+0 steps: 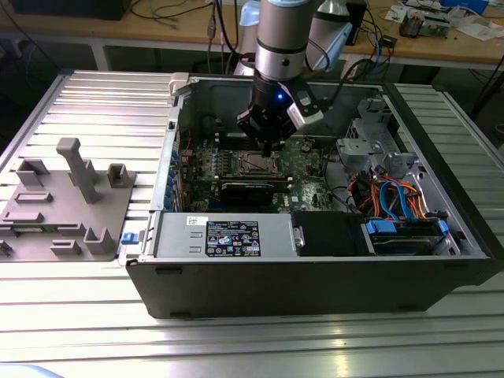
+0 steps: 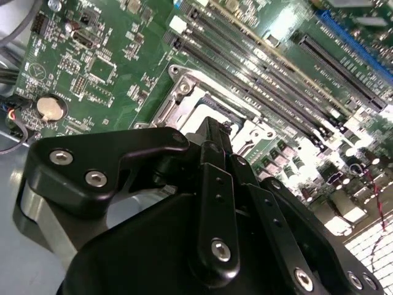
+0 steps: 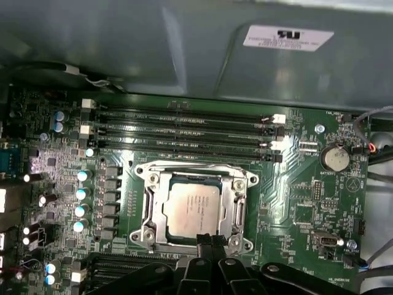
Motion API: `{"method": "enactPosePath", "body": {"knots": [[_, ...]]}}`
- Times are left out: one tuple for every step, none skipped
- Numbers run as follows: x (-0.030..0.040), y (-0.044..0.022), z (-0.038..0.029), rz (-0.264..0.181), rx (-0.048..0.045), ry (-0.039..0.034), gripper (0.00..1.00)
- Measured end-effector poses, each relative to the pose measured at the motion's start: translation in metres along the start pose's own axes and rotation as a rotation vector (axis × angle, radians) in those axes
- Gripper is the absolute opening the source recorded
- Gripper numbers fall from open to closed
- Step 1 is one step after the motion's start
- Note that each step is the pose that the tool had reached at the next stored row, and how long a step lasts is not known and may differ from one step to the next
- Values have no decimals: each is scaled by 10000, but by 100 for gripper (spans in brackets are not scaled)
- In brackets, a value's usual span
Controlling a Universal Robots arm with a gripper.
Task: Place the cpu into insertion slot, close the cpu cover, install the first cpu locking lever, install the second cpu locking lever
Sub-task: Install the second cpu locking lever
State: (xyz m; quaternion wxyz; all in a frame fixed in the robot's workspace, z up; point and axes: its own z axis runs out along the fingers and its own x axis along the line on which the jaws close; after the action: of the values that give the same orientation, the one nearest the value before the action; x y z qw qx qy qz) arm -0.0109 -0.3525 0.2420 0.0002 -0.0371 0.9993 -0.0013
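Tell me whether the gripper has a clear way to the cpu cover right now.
Probably yes. The gripper hangs at the edge of the cpu cover, which lies flat around the cpu. Nothing stands between them in the first wrist view.

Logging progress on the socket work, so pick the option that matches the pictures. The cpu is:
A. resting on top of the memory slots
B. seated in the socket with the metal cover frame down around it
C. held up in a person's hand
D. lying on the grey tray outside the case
B: in the first wrist view the cpu sits in the socket, framed by the cpu cover, with the gripper at its edge.
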Motion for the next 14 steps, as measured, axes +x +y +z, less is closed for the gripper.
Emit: {"method": "enactPosePath", "body": {"knots": [[3, -32, 0, 1, -44, -3, 11], [4, -53, 1, 1, -84, -6, 11], [6, -85, 2, 1, -174, -13, 11], [9, -125, 3, 0, -303, -23, 11], [11, -153, 4, 0, -386, -30, 11], [14, -180, 5, 0, -451, -34, 11], [16, -202, 5, -1, -496, -37, 11], [19, -231, 7, 1, -545, -41, 11], [24, -281, 9, 1, -622, -47, 11], [27, -306, 12, 1, -664, -50, 11], [30, -325, 14, 1, -697, -52, 11], [35, -353, 17, 1, -760, -56, 11], [45, -379, 21, 1, -830, -62, 11], [51, -390, 24, 1, -857, -64, 11]]}}
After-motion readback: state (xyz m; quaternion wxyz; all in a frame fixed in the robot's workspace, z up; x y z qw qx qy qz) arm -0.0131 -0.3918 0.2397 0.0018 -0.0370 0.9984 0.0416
